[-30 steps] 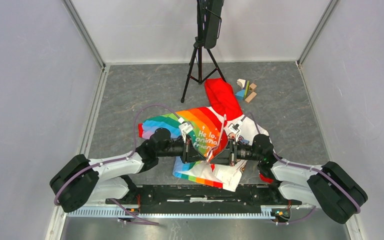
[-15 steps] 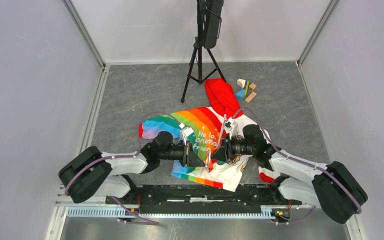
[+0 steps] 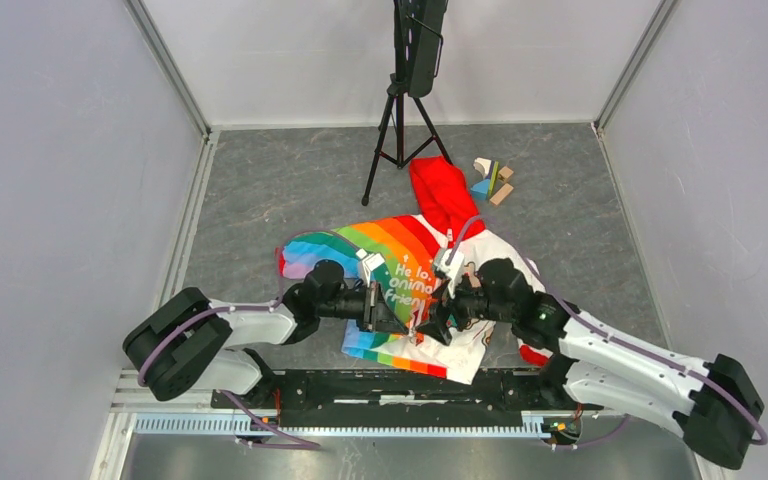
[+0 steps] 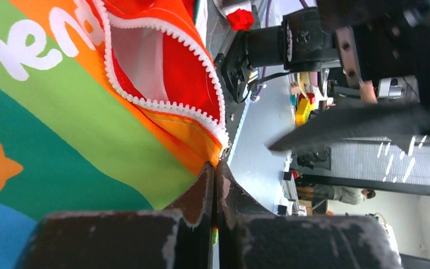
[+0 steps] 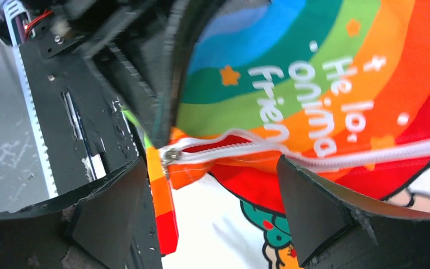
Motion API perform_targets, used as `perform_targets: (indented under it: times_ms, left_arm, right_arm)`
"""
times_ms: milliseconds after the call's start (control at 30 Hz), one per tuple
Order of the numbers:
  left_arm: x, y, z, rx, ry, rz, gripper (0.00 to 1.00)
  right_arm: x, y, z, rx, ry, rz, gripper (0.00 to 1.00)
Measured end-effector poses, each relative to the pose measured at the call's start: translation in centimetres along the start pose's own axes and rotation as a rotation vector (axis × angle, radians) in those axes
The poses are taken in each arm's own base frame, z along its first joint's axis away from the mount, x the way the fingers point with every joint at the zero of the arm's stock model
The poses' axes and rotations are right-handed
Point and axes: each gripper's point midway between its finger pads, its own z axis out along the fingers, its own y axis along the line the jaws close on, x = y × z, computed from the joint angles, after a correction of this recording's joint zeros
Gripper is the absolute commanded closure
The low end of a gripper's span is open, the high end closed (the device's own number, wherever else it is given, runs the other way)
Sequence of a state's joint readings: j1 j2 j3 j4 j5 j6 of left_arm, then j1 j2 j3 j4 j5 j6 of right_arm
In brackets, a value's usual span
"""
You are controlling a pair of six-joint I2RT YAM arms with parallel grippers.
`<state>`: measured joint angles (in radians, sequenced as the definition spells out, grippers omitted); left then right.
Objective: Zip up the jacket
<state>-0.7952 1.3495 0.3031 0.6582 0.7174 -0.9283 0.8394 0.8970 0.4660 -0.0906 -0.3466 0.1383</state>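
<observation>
The jacket [image 3: 400, 275] lies on the grey table with its red hood [image 3: 445, 195] pointing away. Its rainbow half [image 4: 78, 123] carries white lettering; the white half [image 5: 218, 224] shows a cartoon animal. My left gripper [image 4: 215, 168] is shut on the bottom corner of the rainbow half, right at the white zipper teeth [image 4: 162, 103]. My right gripper [image 5: 213, 185] stands open over the jacket's lower front, with nothing between its fingers. The metal zipper slider [image 5: 171, 156] sits at the bottom end of the zipper [image 5: 246, 147], just beyond the right gripper's left finger [image 5: 112, 213].
A black tripod [image 3: 400, 120] stands behind the jacket. A few small wooden blocks [image 3: 492, 180] lie right of the hood. The arms' mounting rail [image 3: 360, 425] runs along the near edge. Grey walls close in both sides.
The right gripper has opened and let go of the zipper end, and its wrist has tilted down. The left gripper keeps its pinch on the hem and has hardly moved.
</observation>
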Motion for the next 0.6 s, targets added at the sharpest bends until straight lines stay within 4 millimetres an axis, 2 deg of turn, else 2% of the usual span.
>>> perform_targets:
  times_ms: [233,367,600]
  left_arm:
    - [-0.4,0.4,-0.8,0.0,0.0,-0.073,0.98]
    - [-0.5,0.3,-1.1,0.012,0.008,-0.094,0.98]
    - [-0.4,1.2,-1.6,0.011,0.036,-0.156,0.98]
  right_arm:
    - [-2.7,3.0,-0.2,-0.018,-0.188,-0.348,0.02]
    - [-1.5,3.5,0.0,-0.024,-0.266,-0.565,0.02]
    - [1.0,5.8,0.6,-0.097,-0.339,-0.96,0.02]
